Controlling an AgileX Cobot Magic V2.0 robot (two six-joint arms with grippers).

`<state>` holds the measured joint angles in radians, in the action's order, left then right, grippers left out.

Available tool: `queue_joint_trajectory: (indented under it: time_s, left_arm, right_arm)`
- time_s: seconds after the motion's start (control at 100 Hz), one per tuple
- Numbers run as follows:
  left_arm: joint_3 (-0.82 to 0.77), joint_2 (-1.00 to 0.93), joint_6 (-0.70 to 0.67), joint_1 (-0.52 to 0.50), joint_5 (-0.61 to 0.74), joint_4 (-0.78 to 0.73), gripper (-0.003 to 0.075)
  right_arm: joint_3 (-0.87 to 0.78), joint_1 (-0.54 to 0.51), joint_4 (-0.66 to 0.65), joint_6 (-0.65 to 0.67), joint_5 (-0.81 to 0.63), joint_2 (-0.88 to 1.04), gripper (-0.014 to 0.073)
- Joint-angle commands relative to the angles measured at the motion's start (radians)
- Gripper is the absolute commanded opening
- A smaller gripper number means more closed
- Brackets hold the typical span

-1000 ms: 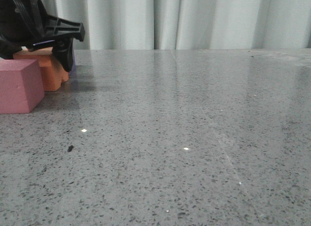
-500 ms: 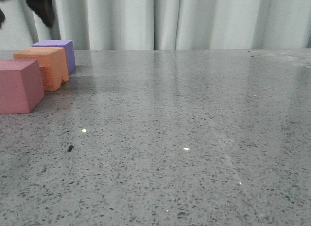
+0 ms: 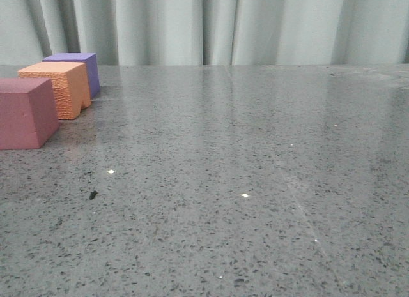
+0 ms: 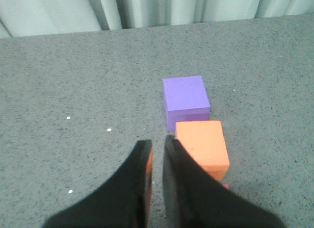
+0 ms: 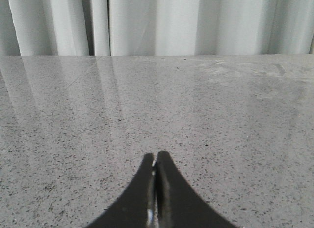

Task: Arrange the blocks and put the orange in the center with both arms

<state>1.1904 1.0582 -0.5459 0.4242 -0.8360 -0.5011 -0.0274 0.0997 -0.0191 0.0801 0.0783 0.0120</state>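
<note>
Three cubes stand in a row at the table's left edge in the front view: the pinkish-red cube (image 3: 25,112) nearest, the orange cube (image 3: 57,86) in the middle, the purple cube (image 3: 80,67) farthest. Neither gripper shows in that view. In the left wrist view my left gripper (image 4: 157,143) hangs above the table beside the orange cube (image 4: 202,147), its jaws drawn together with a narrow slit and nothing between them. The purple cube (image 4: 185,96) lies beyond, and a sliver of the pinkish-red cube (image 4: 225,187) shows behind a finger. My right gripper (image 5: 156,156) is shut and empty over bare table.
The grey speckled table (image 3: 243,182) stretches to the right of the cubes. A pale pleated curtain (image 3: 255,25) hangs behind the table's far edge. A small dark speck (image 3: 93,195) lies on the table near the front left.
My left gripper, down at the orange and purple cubes a few seconds ago, has risen up and out of the front view. The three cubes have stayed in place.
</note>
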Motion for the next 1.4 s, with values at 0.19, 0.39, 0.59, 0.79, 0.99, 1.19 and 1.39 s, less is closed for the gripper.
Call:
queue_joint_trajectory:
  time_s: [0.19,0.39,0.59,0.79,0.99,1.19,1.39]
  left_arm:
    - [0.026,-0.059,0.019,-0.003,0.037,-0.038,-0.0008]
    - [0.026,-0.053,0.019,-0.003,0.037,-0.038,-0.0009]
    - [0.026,-0.042,0.019,-0.003,0.037,-0.038,-0.0010]
    - [0.006,-0.056,0.019,-0.003,0.066,-0.092,-0.0010]
    - [-0.185,-0.201,0.019,-0.003,0.351,-0.094,-0.0010]
    - [-0.481,-0.385,0.019,-0.072,0.465,-0.021,-0.0010]
    - [-0.780,-0.575,0.036,-0.199,0.625,0.095,-0.0010]
  right_arm:
    - [0.014,-0.002,0.001,-0.008,-0.078,0.017,-0.0067]
    - [0.014,-0.002,0.001,-0.008,-0.078,0.017,-0.0067]
    - [0.014,-0.002,0.001,-0.008,-0.078,0.017,-0.0067]
    - [0.014,-0.002,0.001,-0.008,-0.078,0.017,-0.0067]
    - [0.014,-0.003,0.001,-0.008,-0.078,0.017,-0.0067]
    - [0.014,-0.003,0.001,-0.008,-0.078,0.017,-0.0067]
    - [0.014,-0.003,0.001,-0.008,-0.078,0.017,-0.0067]
